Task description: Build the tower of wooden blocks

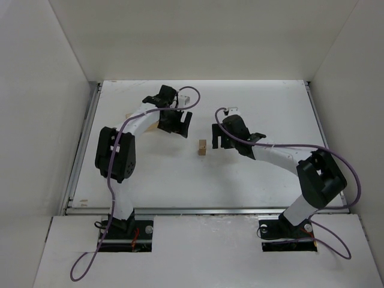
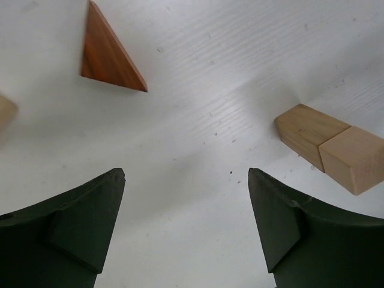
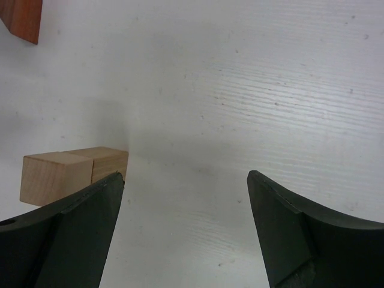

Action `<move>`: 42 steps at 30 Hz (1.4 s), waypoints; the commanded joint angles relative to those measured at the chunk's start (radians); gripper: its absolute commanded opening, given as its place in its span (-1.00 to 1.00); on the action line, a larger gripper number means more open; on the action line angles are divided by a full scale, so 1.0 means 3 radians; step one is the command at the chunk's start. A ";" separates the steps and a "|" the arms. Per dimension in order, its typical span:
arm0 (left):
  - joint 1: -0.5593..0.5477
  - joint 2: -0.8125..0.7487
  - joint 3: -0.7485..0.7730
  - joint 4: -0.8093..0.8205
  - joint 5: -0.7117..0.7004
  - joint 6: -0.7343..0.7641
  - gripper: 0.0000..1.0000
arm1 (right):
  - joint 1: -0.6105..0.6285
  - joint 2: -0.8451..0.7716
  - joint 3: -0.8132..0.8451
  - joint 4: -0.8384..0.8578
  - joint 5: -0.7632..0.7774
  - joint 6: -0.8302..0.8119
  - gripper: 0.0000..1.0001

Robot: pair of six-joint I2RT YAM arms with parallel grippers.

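Observation:
Two tan wooden blocks (image 1: pixel 202 147) sit joined end to end at mid-table; I cannot tell whether they are stacked or lying. They also show in the left wrist view (image 2: pixel 327 147) and the right wrist view (image 3: pixel 72 171). A reddish-brown triangular roof piece (image 2: pixel 108 54) lies flat on the table, apart from them; its corner shows in the right wrist view (image 3: pixel 23 18). My left gripper (image 1: pixel 179 125) (image 2: pixel 186 174) is open and empty, to the left of the tan blocks. My right gripper (image 1: pixel 217 139) (image 3: pixel 186 175) is open and empty, just to their right.
Another tan piece shows at the left edge of the left wrist view (image 2: pixel 5 114), and a tan bit peeks out beside the left arm (image 1: pixel 155 125). White walls enclose the white table (image 1: pixel 264 174) on three sides.

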 commanded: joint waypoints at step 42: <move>-0.0032 0.0938 0.0998 -0.0013 -0.0689 0.0033 -0.04 | -0.0120 -0.0307 0.0222 -0.0114 0.0213 -0.0131 0.78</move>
